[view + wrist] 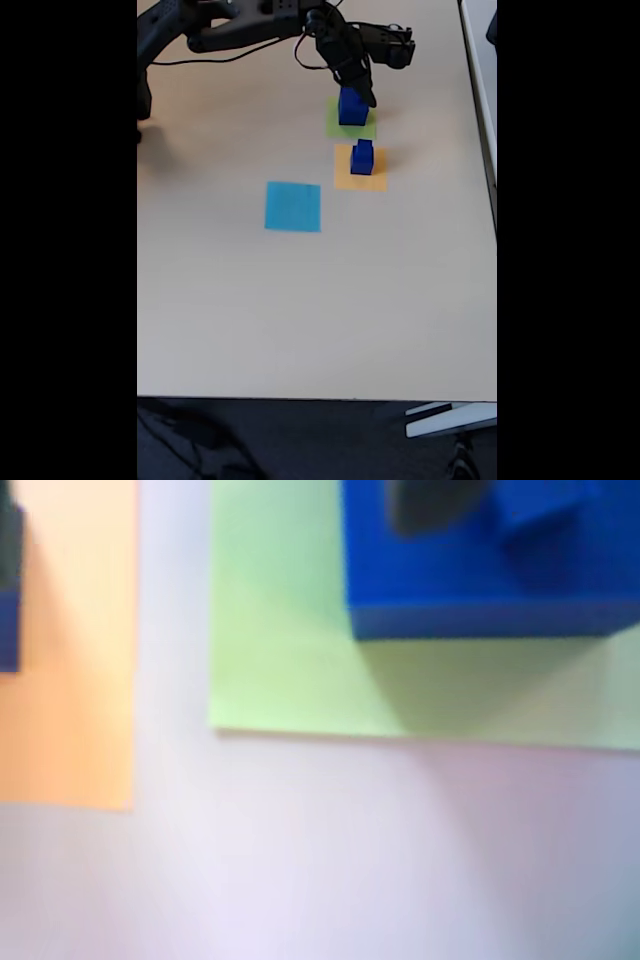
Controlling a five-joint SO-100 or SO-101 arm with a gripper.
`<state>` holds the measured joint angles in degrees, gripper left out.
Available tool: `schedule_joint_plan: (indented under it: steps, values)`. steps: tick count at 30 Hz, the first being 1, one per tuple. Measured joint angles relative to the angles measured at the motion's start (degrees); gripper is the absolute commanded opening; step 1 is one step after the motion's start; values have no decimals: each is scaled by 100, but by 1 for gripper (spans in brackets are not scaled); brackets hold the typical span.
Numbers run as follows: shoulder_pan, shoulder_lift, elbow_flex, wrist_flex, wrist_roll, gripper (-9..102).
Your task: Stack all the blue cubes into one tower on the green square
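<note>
In the wrist view, going left to right, the orange square [75,640] fills the nine o'clock side of the frame, with a slice of a dark blue cube [9,630] on it at the very left edge. A strip of pale table [330,860] separates it from the green square [285,640], which spreads from the centre toward three o'clock. On the green square, at about one o'clock, sits the large blue cube [480,580], its front face lit and its shadow falling on the paper toward five o'clock. On top of that cube a smaller blue cube [545,515] rests at a skewed angle, and just left of it a dark blurred finger [425,505] of the gripper comes in from the top edge.

In the fixed view, the light blue square [293,206] lies just left of the table's centre. To its right, the orange square [360,180] carries a short stack of blue cubes [362,157]. Just beyond, at twelve o'clock from it, the green square [350,128] holds the tower [351,104], and the gripper [362,92] reaches down to its top from the arm [250,25] at eleven o'clock. Whether the jaws clench the top cube or have let it go, I cannot tell; the pictures are too blurred and small.
</note>
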<state>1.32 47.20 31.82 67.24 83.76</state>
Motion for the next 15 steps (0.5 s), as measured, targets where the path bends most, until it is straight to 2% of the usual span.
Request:
schedule_joint_plan:
  steps: [15]
  values:
    - [589,0,606,-97,-457,27]
